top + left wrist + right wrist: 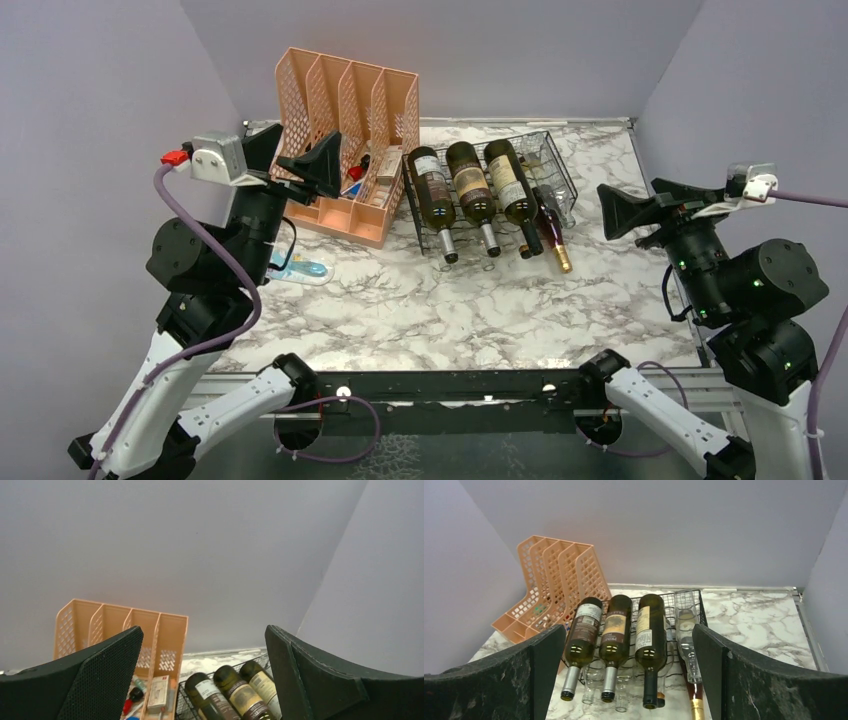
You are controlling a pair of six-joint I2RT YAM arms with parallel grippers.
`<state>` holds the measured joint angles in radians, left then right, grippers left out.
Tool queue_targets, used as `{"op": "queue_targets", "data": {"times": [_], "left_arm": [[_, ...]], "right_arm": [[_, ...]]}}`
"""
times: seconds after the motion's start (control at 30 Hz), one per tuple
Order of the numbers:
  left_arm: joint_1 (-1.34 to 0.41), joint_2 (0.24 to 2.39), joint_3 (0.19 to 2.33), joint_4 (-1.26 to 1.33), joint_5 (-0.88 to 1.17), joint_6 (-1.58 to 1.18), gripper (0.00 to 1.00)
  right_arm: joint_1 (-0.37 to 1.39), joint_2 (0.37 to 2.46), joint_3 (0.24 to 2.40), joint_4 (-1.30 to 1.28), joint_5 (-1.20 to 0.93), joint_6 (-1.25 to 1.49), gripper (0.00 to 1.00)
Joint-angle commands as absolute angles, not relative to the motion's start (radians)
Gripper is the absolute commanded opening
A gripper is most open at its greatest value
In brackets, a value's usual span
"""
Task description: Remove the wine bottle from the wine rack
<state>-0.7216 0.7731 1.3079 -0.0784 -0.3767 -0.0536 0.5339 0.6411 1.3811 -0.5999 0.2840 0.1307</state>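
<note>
Up front, the left gripper [312, 166] and right gripper [636, 211] are hovering above the marble table [420, 310], jaws spread wide and gripping nothing. Beyond them, three dark wine bottles [471, 186] are lying shoulder to shoulder in the wine rack [566, 178], necks poking out toward the arms. A dark red bottle [548, 222] is lying askew at the right end, its gold cap sticking out over the table. Clear glass seems to be lying beneath them, though the wires are obscuring it. The crowding is posing the main risk: a finger pushing between touching bottles could be rolling a neighbour, and a pull on smooth glass could be dragging the light wire frame along. Farther back, the peach organiser [345, 110] is standing just beside the rack, within the left arm's sweep.
</note>
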Motion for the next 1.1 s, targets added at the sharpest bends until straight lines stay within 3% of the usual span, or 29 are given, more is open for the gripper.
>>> {"op": "queue_targets", "data": {"times": [0.0, 0.6, 0.77, 0.9, 1.07], "left_arm": [[-0.634, 0.762, 1.277, -0.149, -0.310, -0.142, 0.99], [-0.429, 0.792, 1.157, -0.424, -0.067, -0.280, 0.99], [-0.418, 0.804, 1.124, -0.512, -0.031, -0.290, 0.99], [-0.415, 0.812, 1.102, -0.564, 0.006, -0.305, 0.99], [-0.413, 0.807, 1.067, -0.611, 0.097, -0.330, 0.99]], "right_arm": [[0.474, 0.639, 1.351, -0.602, 0.243, 0.163, 1.00], [0.334, 0.821, 1.264, -0.754, 0.235, 0.341, 0.99], [0.327, 0.892, 1.206, -0.718, 0.039, 0.411, 0.99], [0.325, 0.935, 1.135, -0.605, -0.205, 0.547, 0.99], [0.324, 0.980, 1.039, -0.423, -0.533, 0.524, 0.99]]}}
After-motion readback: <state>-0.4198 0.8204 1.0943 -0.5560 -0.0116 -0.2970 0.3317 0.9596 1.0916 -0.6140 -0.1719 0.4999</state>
